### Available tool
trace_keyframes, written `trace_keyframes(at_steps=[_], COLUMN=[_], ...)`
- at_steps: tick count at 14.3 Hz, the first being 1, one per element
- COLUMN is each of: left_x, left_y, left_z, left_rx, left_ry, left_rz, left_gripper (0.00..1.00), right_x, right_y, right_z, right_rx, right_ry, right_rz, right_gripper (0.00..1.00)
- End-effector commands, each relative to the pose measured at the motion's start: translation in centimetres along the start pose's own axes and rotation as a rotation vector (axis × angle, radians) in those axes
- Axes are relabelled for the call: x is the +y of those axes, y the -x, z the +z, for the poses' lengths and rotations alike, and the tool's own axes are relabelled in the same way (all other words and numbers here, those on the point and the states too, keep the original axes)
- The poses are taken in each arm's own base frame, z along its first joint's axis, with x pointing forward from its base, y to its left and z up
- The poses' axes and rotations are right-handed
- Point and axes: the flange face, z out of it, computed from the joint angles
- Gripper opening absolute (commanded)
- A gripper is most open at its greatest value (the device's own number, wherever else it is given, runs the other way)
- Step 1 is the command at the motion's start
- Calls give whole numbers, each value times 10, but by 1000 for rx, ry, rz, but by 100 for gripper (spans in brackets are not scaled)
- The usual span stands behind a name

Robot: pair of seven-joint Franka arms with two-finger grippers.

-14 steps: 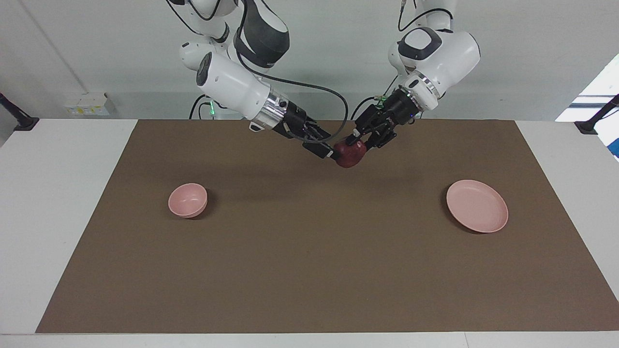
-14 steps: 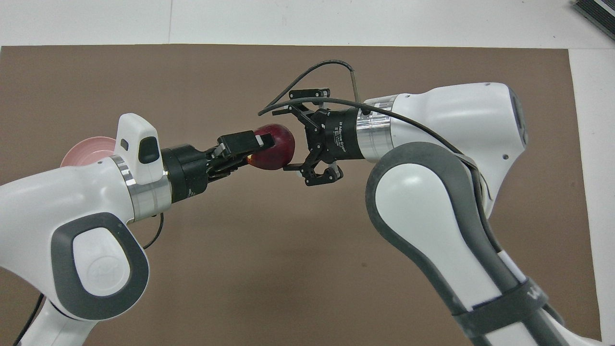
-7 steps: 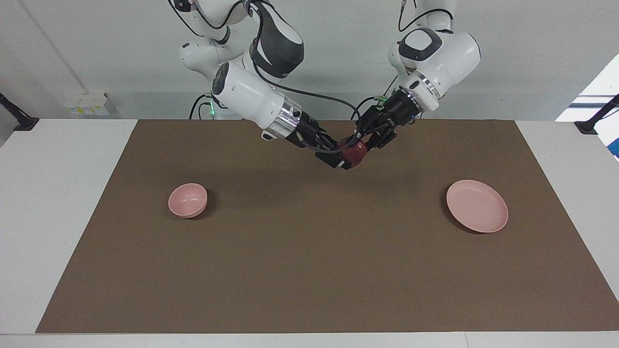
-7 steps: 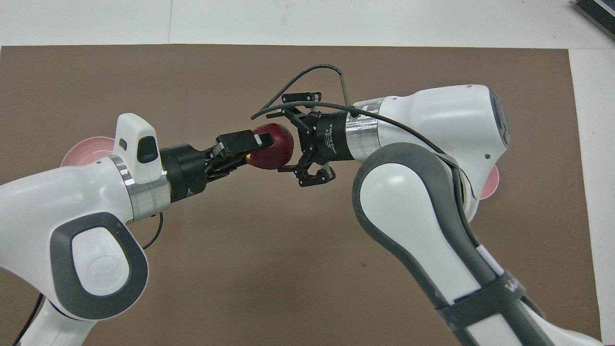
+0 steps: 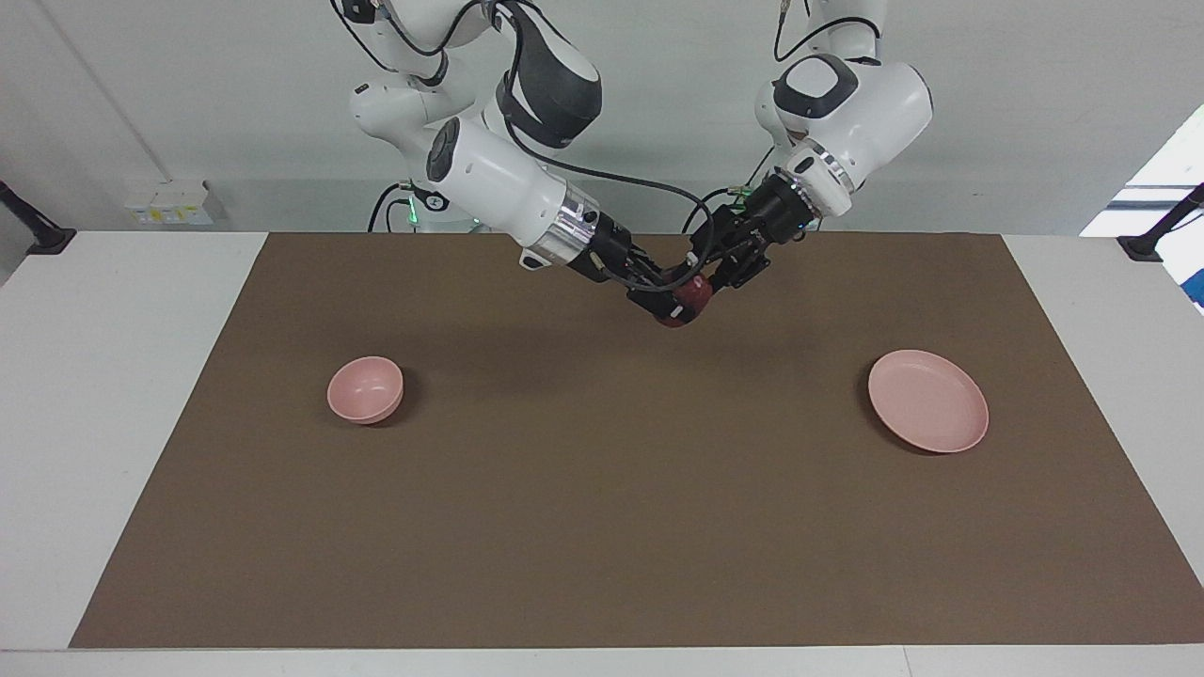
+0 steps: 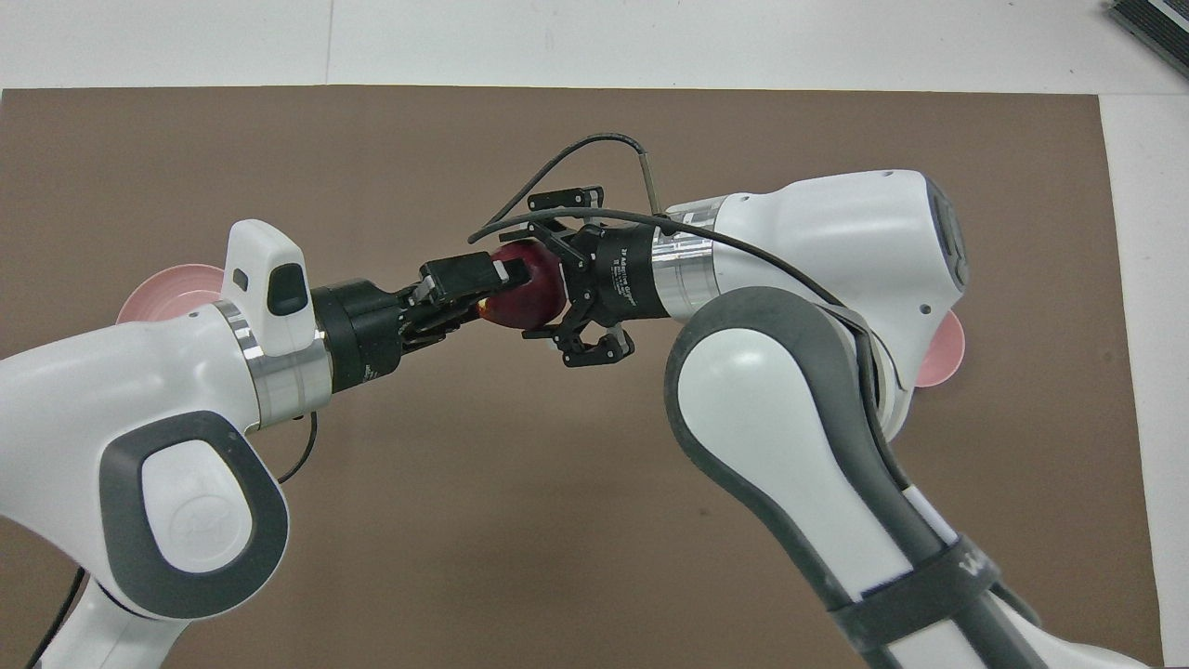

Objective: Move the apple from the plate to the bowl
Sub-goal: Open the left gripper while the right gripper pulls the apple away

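The dark red apple hangs in the air over the middle of the brown mat, on the side near the robots. My left gripper is shut on it; in the overhead view the apple sits at the left gripper's tip. My right gripper is open, and its spread fingers reach around the apple from the side facing the left gripper. The flat pink plate lies bare toward the left arm's end, partly hidden in the overhead view. The small deep pink bowl stands toward the right arm's end; only a sliver shows overhead.
A brown mat covers most of the white table. A dark object lies at the table's corner farthest from the robots, toward the right arm's end.
My right gripper has moved in toward the apple, so its open fingers now lie around it. The left gripper has stayed almost still with the apple.
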Motion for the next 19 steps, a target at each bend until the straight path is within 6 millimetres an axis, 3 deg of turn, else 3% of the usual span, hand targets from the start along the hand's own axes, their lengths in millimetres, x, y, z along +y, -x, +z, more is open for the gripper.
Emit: trace_keyframes(at_steps=[1, 8, 9, 10, 11, 12, 15, 19], left_x=[2, 2, 3, 3, 3, 5, 7, -4], left_y=[7, 7, 7, 5, 4, 3, 4, 4], left_z=[-5, -5, -5, -5, -5, -3, 0, 0], left_rx=[12, 11, 12, 13, 16, 20, 14, -69], left_ry=[4, 4, 5, 2, -20, -60, -161, -204], left_rz=[-11, -35, -52, -82, -77, -39, 89, 77], left_gripper=[0, 0, 15, 44, 89, 100, 100, 100], right_x=[-2, -4, -4, -4, -4, -4, -6, -10], right_y=[-1, -2, -2, -3, -3, -3, -3, -15], right_z=[1, 0, 0, 0, 0, 0, -7, -31], right_rx=[-6, 0, 1, 9, 13, 15, 15, 34], right_ry=[-4, -9, -9, -9, -8, -7, -15, -25], right_rz=[-16, -25, -29, -34, -36, -37, -40, -81], right_gripper=[0, 0, 0, 0, 0, 0, 0, 0])
